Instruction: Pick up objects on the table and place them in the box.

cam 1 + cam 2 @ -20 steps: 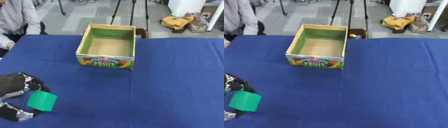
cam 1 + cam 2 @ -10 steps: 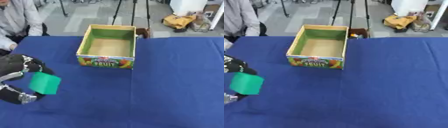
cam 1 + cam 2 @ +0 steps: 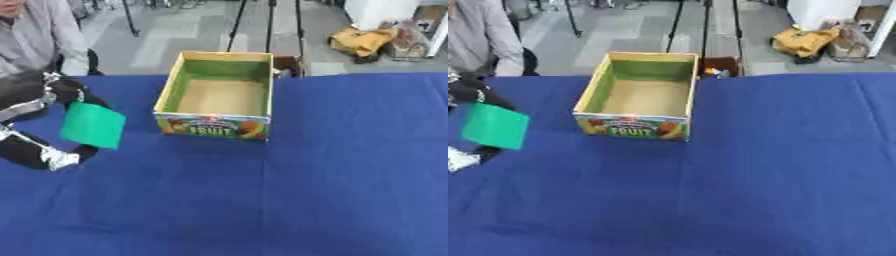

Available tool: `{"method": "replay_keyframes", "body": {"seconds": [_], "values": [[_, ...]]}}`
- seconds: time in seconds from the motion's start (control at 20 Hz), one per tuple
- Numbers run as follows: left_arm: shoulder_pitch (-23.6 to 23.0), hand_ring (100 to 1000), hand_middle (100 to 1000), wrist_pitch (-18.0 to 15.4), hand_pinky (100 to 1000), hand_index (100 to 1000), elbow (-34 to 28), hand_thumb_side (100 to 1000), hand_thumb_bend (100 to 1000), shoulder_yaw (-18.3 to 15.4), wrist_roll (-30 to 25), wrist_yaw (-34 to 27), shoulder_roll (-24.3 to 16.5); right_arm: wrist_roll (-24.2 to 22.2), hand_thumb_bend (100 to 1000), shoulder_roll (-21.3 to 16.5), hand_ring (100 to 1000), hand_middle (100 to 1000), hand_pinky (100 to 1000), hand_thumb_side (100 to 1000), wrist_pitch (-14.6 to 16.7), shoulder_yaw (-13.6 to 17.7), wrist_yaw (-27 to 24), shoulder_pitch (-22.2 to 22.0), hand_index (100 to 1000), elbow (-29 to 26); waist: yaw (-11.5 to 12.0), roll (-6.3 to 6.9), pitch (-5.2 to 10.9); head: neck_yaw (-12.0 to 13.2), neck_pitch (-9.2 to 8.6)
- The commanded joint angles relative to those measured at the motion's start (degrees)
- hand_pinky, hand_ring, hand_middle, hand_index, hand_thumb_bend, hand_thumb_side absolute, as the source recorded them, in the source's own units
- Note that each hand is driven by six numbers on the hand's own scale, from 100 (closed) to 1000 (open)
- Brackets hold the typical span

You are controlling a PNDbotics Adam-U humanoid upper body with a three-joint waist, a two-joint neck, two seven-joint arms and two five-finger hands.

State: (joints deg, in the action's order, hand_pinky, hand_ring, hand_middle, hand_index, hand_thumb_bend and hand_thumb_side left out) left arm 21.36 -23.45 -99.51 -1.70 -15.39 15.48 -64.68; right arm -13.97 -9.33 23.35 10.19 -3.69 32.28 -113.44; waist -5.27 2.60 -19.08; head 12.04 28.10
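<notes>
A green block (image 3: 93,125) hangs above the blue table (image 3: 289,190) at the left, held by my left hand (image 3: 39,122), whose black fingers and thumb curl round its top and bottom edges. The open cardboard fruit box (image 3: 221,96) with a green inner wall stands at the table's far middle, to the right of the block and a short gap away from it. Nothing lies inside the box. My right hand shows in neither view.
A person in a grey shirt (image 3: 39,35) sits at the far left corner of the table. Beyond the table's far edge are tripod legs (image 3: 238,20) and a yellow bag (image 3: 360,40) on the floor.
My left hand has lifted the green block and carried it up and away from the near left corner, closer to the box. The camera has tilted slightly.
</notes>
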Motion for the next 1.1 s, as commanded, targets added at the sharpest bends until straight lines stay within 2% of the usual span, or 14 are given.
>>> {"method": "replay_keyframes", "body": {"seconds": [0.05, 0.6, 0.85, 1.1], "values": [[3.0, 486, 470, -0.1, 471, 677, 1.9, 342, 100, -1.0, -0.5, -2.0, -2.9, -0.5, 100, -1.5, 927, 476, 882, 610, 0.2, -0.1, -0.9, 1.0, 847, -1.1, -0.3, 0.23, 0.67, 0.8, -0.76], [12.7, 470, 447, -0.5, 451, 664, 9.3, 337, 100, 0.0, 1.0, -3.3, -1.0, -1.4, 100, -1.9, 928, 473, 883, 612, 0.7, -0.7, -1.6, 2.6, 847, -1.1, -2.9, 1.34, -1.37, 4.7, -2.61], [15.3, 465, 440, -1.0, 444, 658, 11.7, 344, 100, 0.3, 1.8, -4.1, 0.0, -1.9, 100, -2.0, 929, 471, 884, 612, 1.0, -0.7, -1.9, 3.4, 847, -1.1, -4.0, 1.56, -2.59, 6.8, -3.44], [17.6, 456, 428, -1.6, 433, 648, 13.1, 355, 100, 0.5, 2.8, -4.1, 0.7, -2.4, 100, -2.0, 930, 467, 884, 612, 1.4, -0.9, -2.2, 4.4, 847, -1.1, -5.6, 1.73, -4.12, 9.0, -5.19]]}}
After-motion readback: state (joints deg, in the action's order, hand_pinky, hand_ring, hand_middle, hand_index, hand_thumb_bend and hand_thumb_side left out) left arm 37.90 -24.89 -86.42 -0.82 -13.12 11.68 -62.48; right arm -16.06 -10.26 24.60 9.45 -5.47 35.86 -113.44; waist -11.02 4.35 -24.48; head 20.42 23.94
